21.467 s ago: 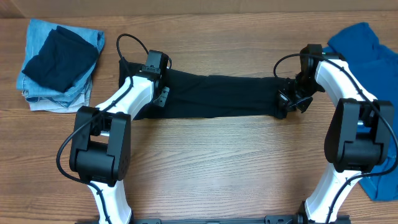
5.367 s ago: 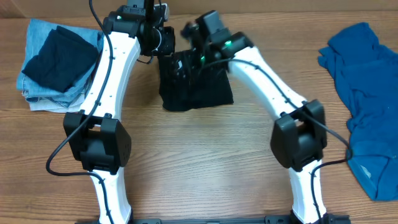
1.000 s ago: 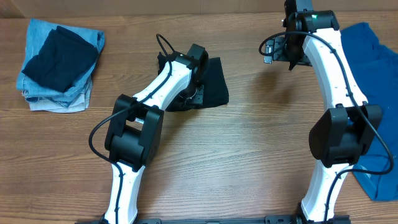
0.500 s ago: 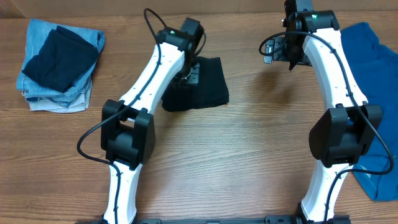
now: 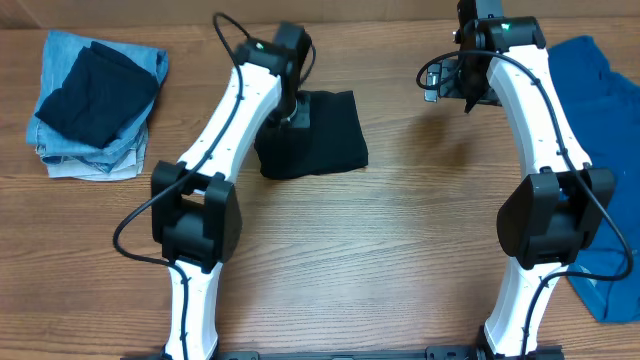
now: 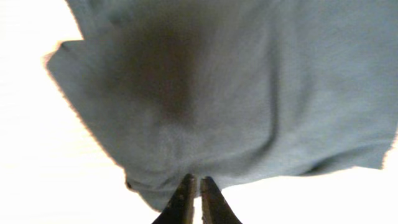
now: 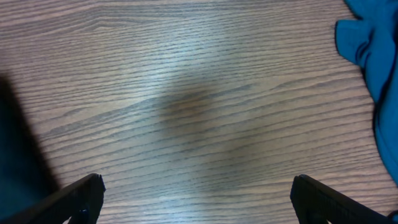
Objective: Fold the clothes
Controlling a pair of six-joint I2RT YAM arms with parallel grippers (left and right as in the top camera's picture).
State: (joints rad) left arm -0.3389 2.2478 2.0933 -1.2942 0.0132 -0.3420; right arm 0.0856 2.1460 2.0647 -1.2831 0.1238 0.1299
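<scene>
A black garment [image 5: 325,135] lies folded into a small square on the wooden table, left of centre at the back. My left gripper [image 5: 292,116] hangs over its left part. In the left wrist view the garment [image 6: 236,93] looks washed-out grey, and the left gripper [image 6: 194,186] has its fingers almost together with only a slit between them. Their tips sit at the cloth's near edge, and no cloth shows between them. My right gripper [image 5: 442,80] stands open above bare wood to the right, its fingertips [image 7: 84,193] wide apart and holding nothing.
A stack of folded clothes [image 5: 95,100], dark blue on light denim, sits at the back left. A crumpled blue garment [image 5: 590,120] lies along the right edge, and its blue cloth [image 7: 373,62] shows in the right wrist view. Bare wood [image 5: 360,250] fills the front.
The left arm has swung right and back across the black garment, and its wrist now sits over the garment's left part. The garment is now folded into a smaller square. The right arm has moved and risen, and its gripper has opened.
</scene>
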